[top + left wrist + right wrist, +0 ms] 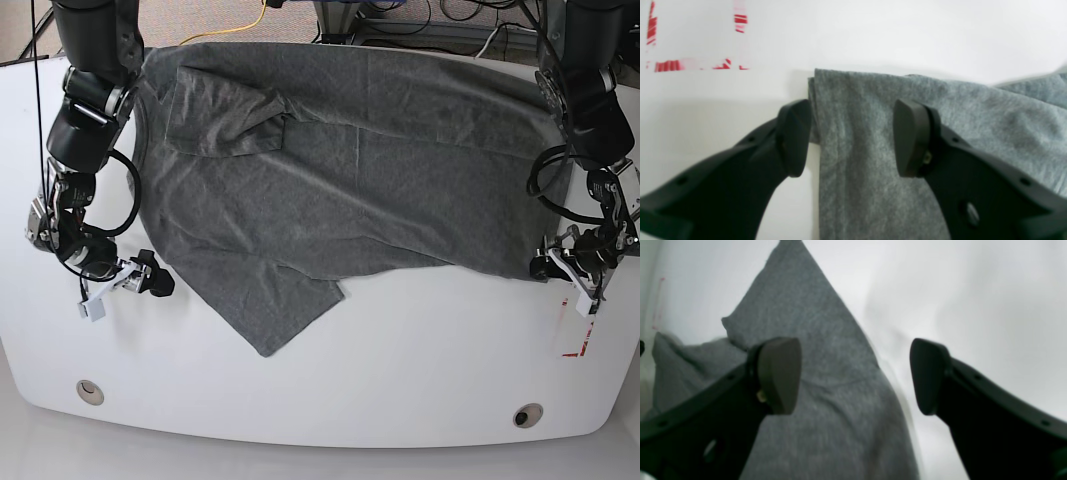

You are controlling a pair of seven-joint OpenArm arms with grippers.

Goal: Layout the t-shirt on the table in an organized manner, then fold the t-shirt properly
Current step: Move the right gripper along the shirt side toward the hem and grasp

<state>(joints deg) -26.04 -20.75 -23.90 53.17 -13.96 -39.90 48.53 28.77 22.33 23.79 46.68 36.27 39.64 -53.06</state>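
T-shirt (350, 170): grey, unprinted, no legible label, spread on table (420, 370). My left claw (853, 140) gaped across its edge; right claw (855, 376) gaped, gripping nothing.

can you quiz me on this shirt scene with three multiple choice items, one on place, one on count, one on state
1. Where is the red tape mark?
A. beside the left gripper
B. under the shirt's collar
C. beside the right gripper

2. How many round holes show in the table?
A. none
B. two
C. four

3. How does the t-shirt lie?
A. folded into a small square
B. hanging off an arm
C. spread out, wrinkled, one sleeve folded over

Answers: 1 A, the tape lies by that gripper. 2 B, one near each front corner. 3 C, it covers much of the table.
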